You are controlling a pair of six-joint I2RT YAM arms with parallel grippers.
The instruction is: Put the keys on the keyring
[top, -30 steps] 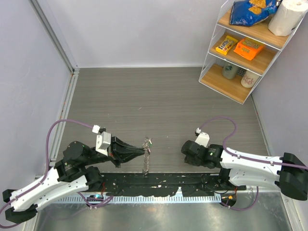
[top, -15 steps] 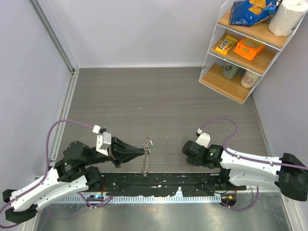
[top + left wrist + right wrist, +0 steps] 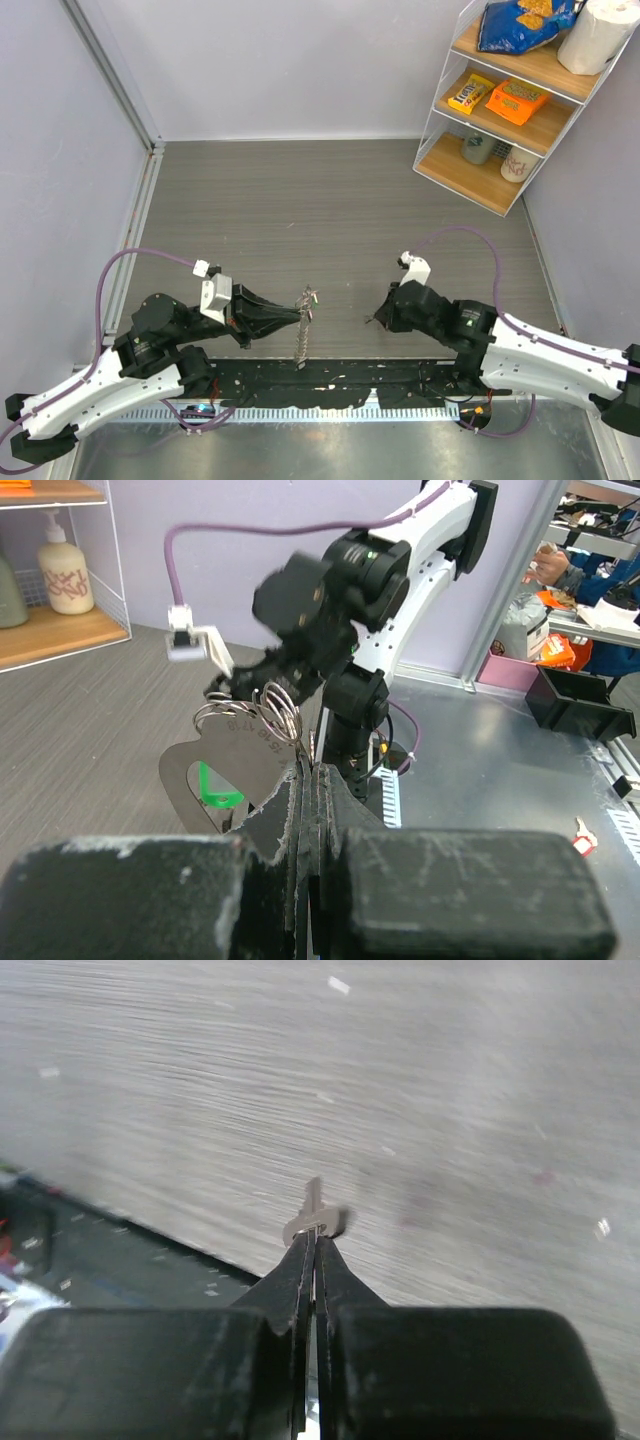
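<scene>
Silver key point(image 3: 314, 1215), pinched in the right gripper's point(image 3: 375, 320) clenched jaws, had swung left toward the keyring point(image 3: 306, 298) that the left gripper point(image 3: 298, 316) held clamped; threading looked next.

The key point(image 3: 316, 1216) pinched in the right tool point(image 3: 315, 1244) is blurred, and only its end shows beyond the closed tips. In the left wrist view the left tool point(image 3: 306, 780) covers the lower part of the keyring point(image 3: 240, 755), whose flat plate half hides a green key point(image 3: 215, 786). From above, the right tool's key is too small to make out.
</scene>
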